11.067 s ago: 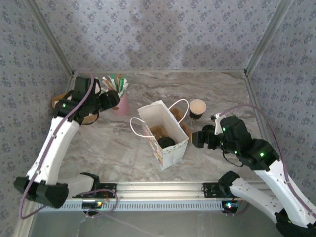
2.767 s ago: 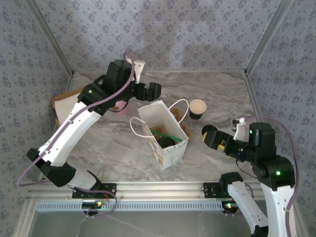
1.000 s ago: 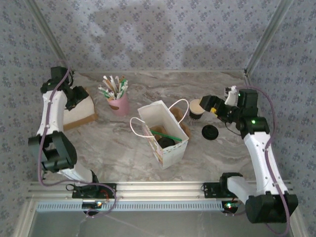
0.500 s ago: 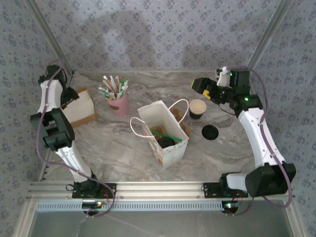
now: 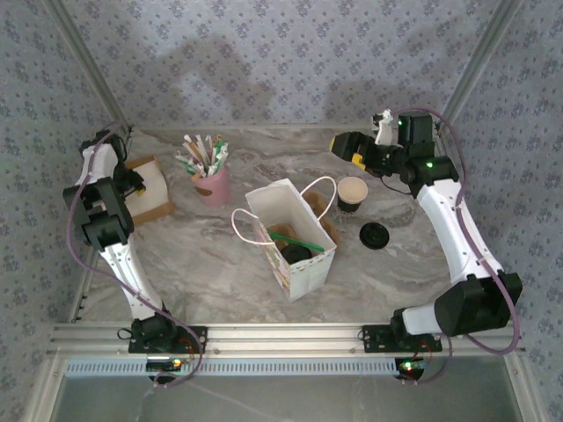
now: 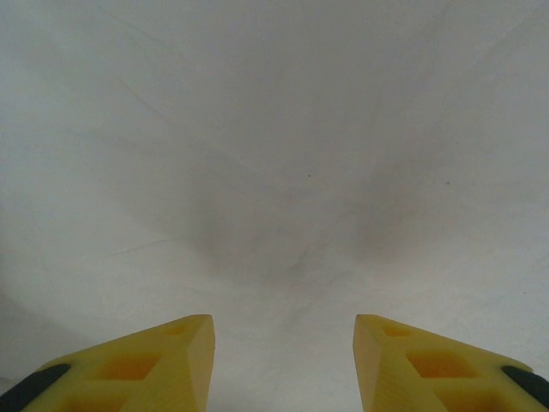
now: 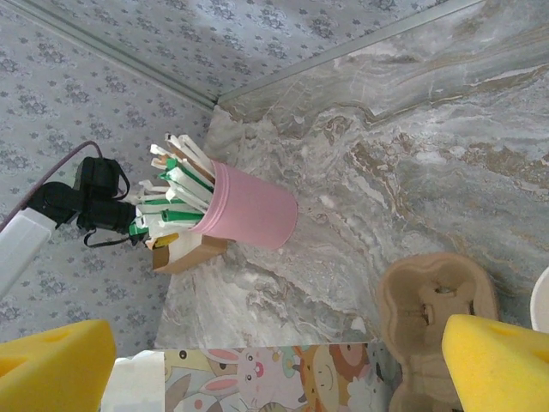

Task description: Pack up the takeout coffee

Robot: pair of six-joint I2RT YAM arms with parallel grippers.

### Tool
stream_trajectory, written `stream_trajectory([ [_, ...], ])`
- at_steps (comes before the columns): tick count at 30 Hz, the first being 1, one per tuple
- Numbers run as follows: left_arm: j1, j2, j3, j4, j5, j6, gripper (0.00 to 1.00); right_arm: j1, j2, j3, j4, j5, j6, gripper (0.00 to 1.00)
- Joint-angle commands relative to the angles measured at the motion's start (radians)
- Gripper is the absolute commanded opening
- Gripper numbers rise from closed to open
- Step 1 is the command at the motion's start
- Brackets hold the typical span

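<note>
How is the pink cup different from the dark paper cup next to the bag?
Colour: the pink cup has pink walls; the dark paper cup has dark walls and a pale inside. Contents: the pink cup holds straws; the dark paper cup shows nothing inside. Place: the pink cup stands left of the white bag; the dark paper cup stands right of it. Both stand upright, lidless, on the table.

Both arms reach far back, left tool [image 6: 283, 348] part-open, right tool [image 7: 279, 348] spread wide
</note>
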Motion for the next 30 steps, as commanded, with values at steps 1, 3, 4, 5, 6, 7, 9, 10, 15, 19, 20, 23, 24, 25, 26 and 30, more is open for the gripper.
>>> stream_trajectory([
  [1,-0.006,0.022,0.039,-0.024,0.021,-0.003,0.46,0.004,0.017,0.041,-0.017,-0.018,-0.025,1.00],
  [3,-0.014,0.036,0.046,-0.024,0.028,-0.004,0.46,0.004,0.022,0.045,-0.017,-0.018,-0.026,1.00],
  [4,-0.015,0.042,0.051,-0.023,0.035,-0.006,0.46,0.005,0.025,0.045,-0.015,-0.021,-0.026,1.00],
  [5,-0.017,0.049,0.053,-0.020,0.043,-0.008,0.45,0.003,0.025,0.045,-0.015,-0.021,-0.027,1.00],
  [6,-0.019,0.056,0.058,-0.019,0.048,-0.012,0.45,0.003,0.027,0.046,-0.015,-0.023,-0.028,1.00],
  [7,-0.022,0.062,0.063,-0.020,0.048,-0.012,0.45,0.004,0.027,0.046,-0.015,-0.024,-0.029,1.00],
  [9,-0.025,0.077,0.071,-0.024,0.050,-0.016,0.45,0.004,0.027,0.046,-0.018,-0.025,-0.032,1.00],
  [10,-0.025,0.084,0.072,-0.027,0.051,-0.018,0.45,0.002,0.029,0.046,-0.019,-0.026,-0.033,1.00],
  [15,-0.025,0.116,0.116,-0.033,0.065,-0.021,0.45,0.000,0.028,0.040,-0.018,-0.033,-0.037,1.00],
  [19,-0.027,0.140,0.129,-0.044,0.072,-0.018,0.40,-0.005,0.028,0.039,-0.019,-0.037,-0.040,1.00],
  [20,-0.028,0.142,0.126,-0.044,0.070,-0.016,0.39,-0.006,0.028,0.040,-0.020,-0.038,-0.041,1.00],
  [23,-0.031,0.135,0.108,-0.035,0.070,-0.013,0.34,-0.007,0.026,0.036,-0.021,-0.041,-0.043,1.00],
  [24,-0.032,0.132,0.103,-0.033,0.070,-0.012,0.31,-0.010,0.024,0.036,-0.021,-0.040,-0.044,1.00],
  [25,-0.036,0.128,0.100,-0.034,0.070,-0.010,0.30,-0.009,0.025,0.035,-0.021,-0.041,-0.043,1.00],
  [26,-0.039,0.121,0.095,-0.033,0.068,-0.009,0.30,-0.010,0.025,0.034,-0.022,-0.043,-0.042,1.00],
  [30,-0.067,0.075,0.026,-0.018,0.066,-0.012,0.29,-0.009,0.020,0.021,-0.008,-0.044,-0.036,1.00],
])
